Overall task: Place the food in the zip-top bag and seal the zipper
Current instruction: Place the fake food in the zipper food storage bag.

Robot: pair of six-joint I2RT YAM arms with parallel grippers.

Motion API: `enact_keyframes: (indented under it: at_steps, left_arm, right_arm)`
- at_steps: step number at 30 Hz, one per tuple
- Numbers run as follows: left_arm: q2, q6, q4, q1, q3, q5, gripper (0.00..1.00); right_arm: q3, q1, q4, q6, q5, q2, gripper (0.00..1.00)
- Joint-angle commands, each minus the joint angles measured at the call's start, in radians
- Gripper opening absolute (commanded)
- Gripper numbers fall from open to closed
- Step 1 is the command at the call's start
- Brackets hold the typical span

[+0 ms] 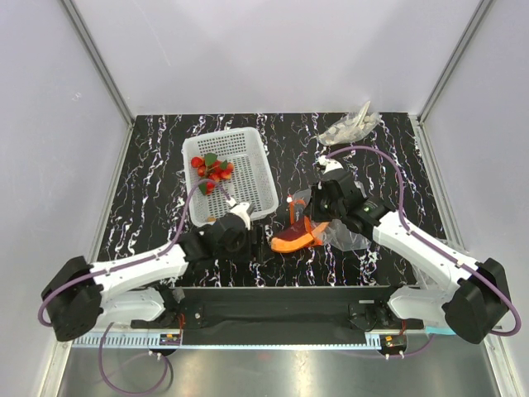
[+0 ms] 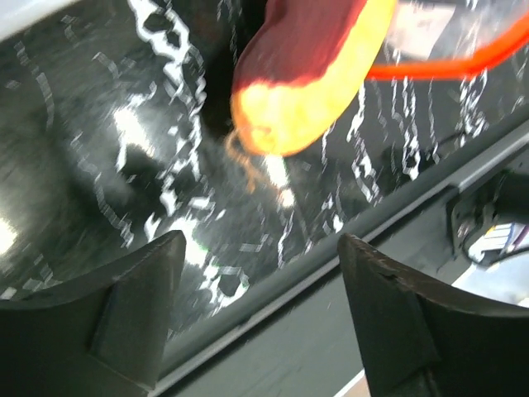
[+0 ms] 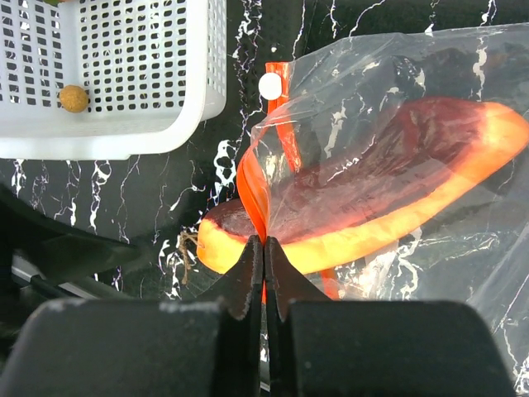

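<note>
Right pincer is clenched on the zipper, pinching the orange-red strip at the mouth of the zip-top bag, which lies on the black marbled bench right of centre. Left pincer is released, its fingers spread with nothing between them, hovering over the bench just in front of the bag's mouth.

A longer red-orange piece lies half inside the bag, its yellow end sticking out past the zipper toward the left pincer. More of the food, red round pieces and green leafy bits, sits in the far corner of the white lattice basket, which stands just left of the bag. A greyish clear plastic wad lies well apart at the bench's far right edge.

A small coloured patch beyond the bench's near edge is too blurred to read.

The right wrist view shows a white round tab on the zipper and a small brown ball on the basket floor. Only the top view shows the wad and the red pieces.
</note>
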Motion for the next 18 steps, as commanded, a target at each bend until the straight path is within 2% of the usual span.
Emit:
enact_keyframes:
  at_steps: [1,4,8,13,18]
  left_arm:
    - [0.097,-0.059,0.229,-0.008,0.0,-0.053,0.75]
    - [0.177,-0.061,0.3,-0.008,0.019,-0.06,0.71]
    - [0.303,-0.085,0.379,-0.008,0.04,-0.069,0.71]
    - [0.353,-0.122,0.505,-0.008,0.033,-0.1,0.68]
    - [0.407,-0.091,0.597,-0.008,0.088,-0.088,0.4]
  right_arm:
    - [0.002,-0.008,0.038,-0.009,-0.003,-0.032,0.0]
    - [0.009,-0.006,0.027,-0.017,-0.004,-0.037,0.0]
    - [0.014,-0.006,0.023,-0.014,-0.007,-0.044,0.0]
    - [0.005,-0.006,0.026,-0.005,-0.021,-0.049,0.0]
    - [0.005,-0.006,0.006,-0.006,-0.032,-0.035,0.0]
